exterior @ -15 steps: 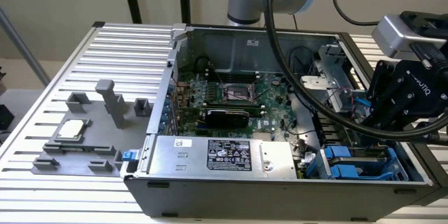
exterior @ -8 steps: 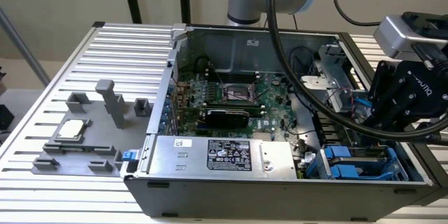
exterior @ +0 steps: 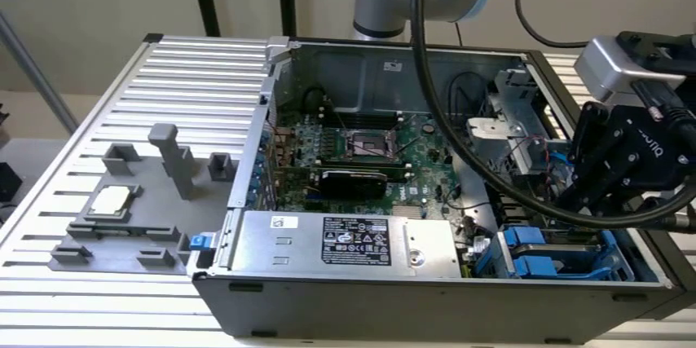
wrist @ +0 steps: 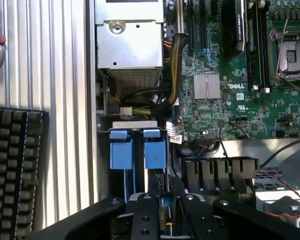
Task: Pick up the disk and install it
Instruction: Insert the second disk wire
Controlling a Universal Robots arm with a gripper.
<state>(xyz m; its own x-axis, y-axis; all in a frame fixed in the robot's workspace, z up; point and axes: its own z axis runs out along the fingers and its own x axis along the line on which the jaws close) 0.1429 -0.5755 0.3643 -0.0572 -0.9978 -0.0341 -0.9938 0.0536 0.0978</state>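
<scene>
The tool [wrist: 165, 212] sits low over the open computer case [exterior: 359, 299], at the near corner on the exterior view's right, right above the drive bay. In the wrist view its black fingers [wrist: 145, 217] stand close together around the upright edge of the disk [wrist: 162, 192], blue carrier and circuit board showing between them; whether they truly pinch it, I cannot tell. Two blue carrier handles [wrist: 138, 150] sit side by side in the bay beside the tool. The power-supply box [exterior: 348, 242] lies along the case's near wall, the motherboard [exterior: 359, 148] beyond it. Out on the ribbed worktop [exterior: 120, 283], exterior view's left, a grey fixture tray [exterior: 130, 209] carries the CPU chip [exterior: 113, 200].
</scene>
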